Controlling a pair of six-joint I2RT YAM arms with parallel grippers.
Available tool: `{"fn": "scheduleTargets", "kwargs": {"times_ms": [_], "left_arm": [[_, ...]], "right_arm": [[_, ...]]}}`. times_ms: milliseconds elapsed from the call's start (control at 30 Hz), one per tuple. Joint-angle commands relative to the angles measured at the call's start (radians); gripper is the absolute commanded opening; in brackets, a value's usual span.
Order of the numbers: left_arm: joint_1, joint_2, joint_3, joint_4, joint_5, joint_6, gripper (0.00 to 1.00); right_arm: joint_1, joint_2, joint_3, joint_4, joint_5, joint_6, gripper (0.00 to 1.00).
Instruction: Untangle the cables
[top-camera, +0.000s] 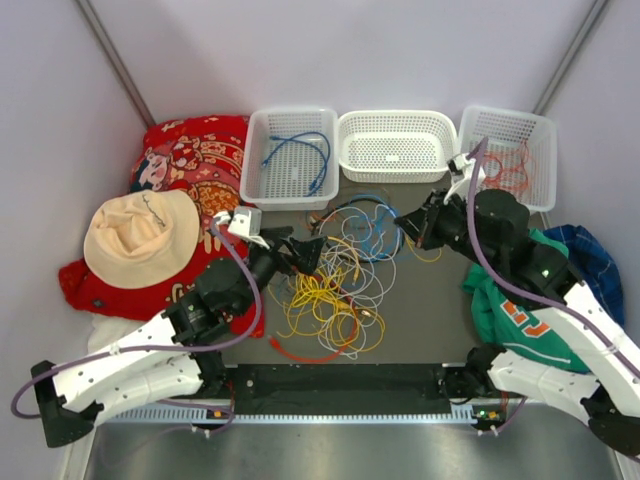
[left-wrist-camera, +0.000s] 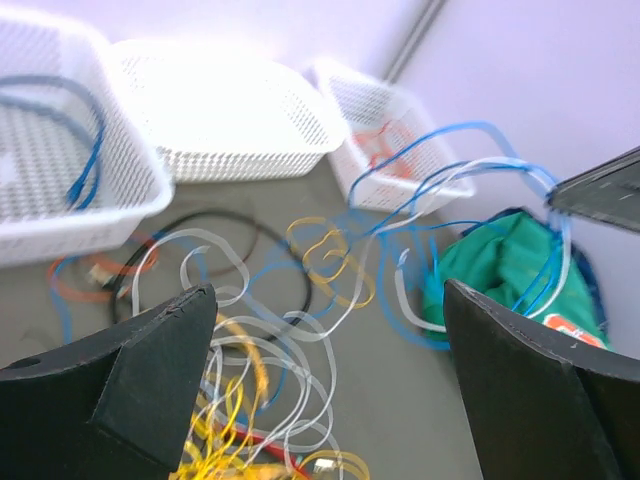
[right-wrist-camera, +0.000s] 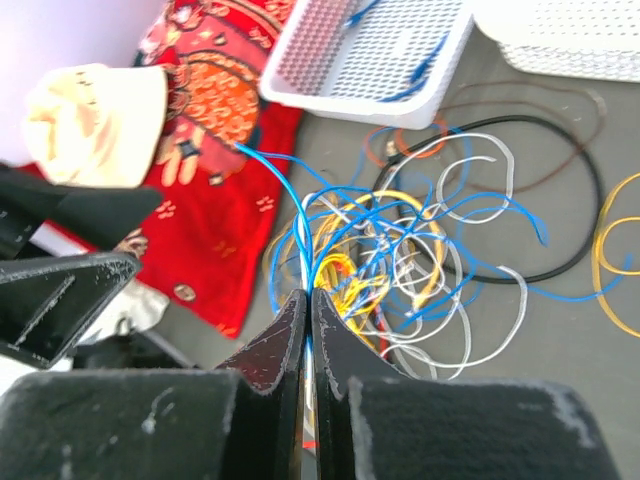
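Right pincer (right-wrist-camera: 308, 293) shut tight on blue cable (right-wrist-camera: 262, 163) from cables heap (top-camera: 335, 290) just left of it. Left pincer (top-camera: 305, 252) wide apart, heap right in front. Beyond both pincers: left basket (top-camera: 256, 150) with blue wire (left-wrist-camera: 97, 135), middle basket (top-camera: 397, 172), right basket (top-camera: 545, 150) with red-orange wire (top-camera: 512, 172).

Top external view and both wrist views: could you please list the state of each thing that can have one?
left claw, open, holding nothing.
right claw, shut on a blue cable.
cable pile, tangled on the table.
left basket, holds a second blue cable.
right basket, holds a red-orange cable.
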Motion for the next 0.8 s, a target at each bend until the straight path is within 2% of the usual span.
{"fn": "scheduleTargets", "kwargs": {"times_ms": [0,233,467,533,567,600,633,667,733,767], "left_arm": [[-0.003,0.035,-0.018,0.301,0.131,0.091,0.99],[-0.003,0.202,0.02,0.385,0.194,0.114,0.99],[0.0,0.354,0.111,0.437,0.201,0.247,0.99],[0.006,0.377,0.132,0.437,0.204,0.267,0.79],[0.009,0.385,0.149,0.442,0.203,0.267,0.66],[0.012,0.385,0.152,0.448,0.194,0.269,0.27],[0.014,0.382,0.157,0.448,0.188,0.272,0.0],[0.017,0.373,0.177,0.442,0.171,0.269,0.0],[0.019,0.36,0.206,0.395,0.145,0.275,0.0],[0.019,0.348,0.252,0.369,0.136,0.276,0.0]], "right_arm": [[0.01,-0.035,0.063,-0.015,-0.092,0.042,0.0],[0.01,-0.064,0.048,-0.026,-0.136,0.06,0.0],[0.01,-0.087,0.033,-0.043,-0.142,0.062,0.0],[0.01,-0.091,0.031,-0.044,-0.145,0.065,0.0],[0.01,-0.092,0.027,-0.049,-0.144,0.065,0.0],[0.01,-0.095,0.025,-0.058,-0.133,0.067,0.0],[0.01,-0.104,0.022,-0.061,-0.126,0.067,0.0],[0.01,-0.11,0.016,-0.064,-0.109,0.068,0.04],[0.01,-0.123,0.011,-0.077,-0.093,0.065,0.22],[0.01,-0.13,0.007,-0.081,-0.086,0.067,0.38]]}}
